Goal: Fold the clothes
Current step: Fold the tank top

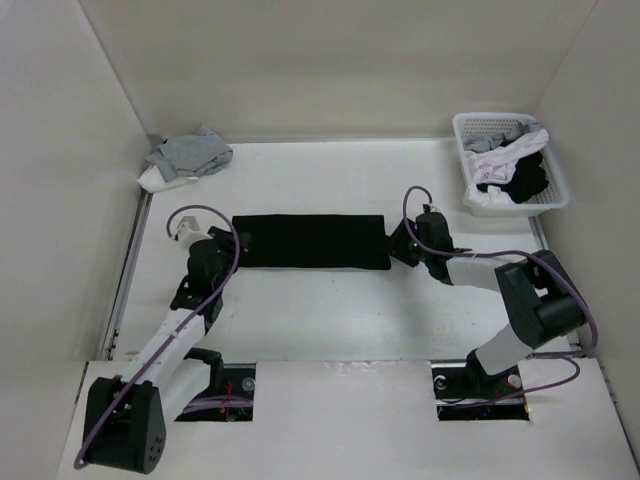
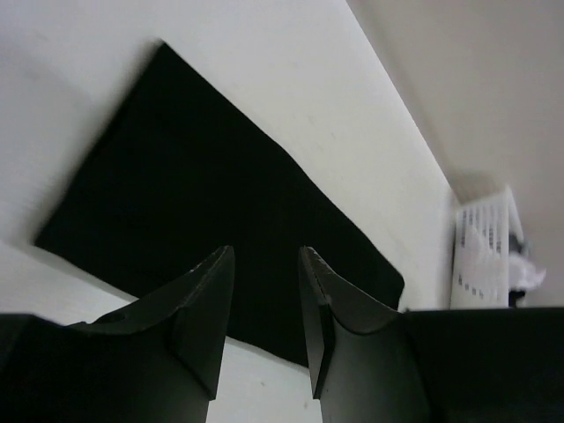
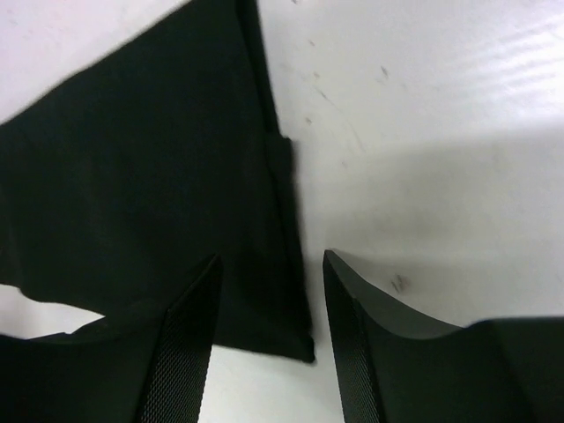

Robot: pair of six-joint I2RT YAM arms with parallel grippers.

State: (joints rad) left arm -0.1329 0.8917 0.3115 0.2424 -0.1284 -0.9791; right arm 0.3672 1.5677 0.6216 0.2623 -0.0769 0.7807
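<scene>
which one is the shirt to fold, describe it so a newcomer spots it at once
Start at the white table seen from above: a white basket of clothes sits at its far right corner, a crumpled grey garment at its far left. The black T-shirt lies flat in the middle as a long strip, the only plain black piece spread out alone.

Bright, even overhead light fills the top view, and shadows are faint. The plain black fabric T-shirt [image 1: 312, 242] shows as flat dark (no folds resolve). Both wrist views are soft: the white slotted plastic basket [image 2: 480, 256] is blurred, and a grey shadow crosses the white table [image 3: 441, 203].
</scene>
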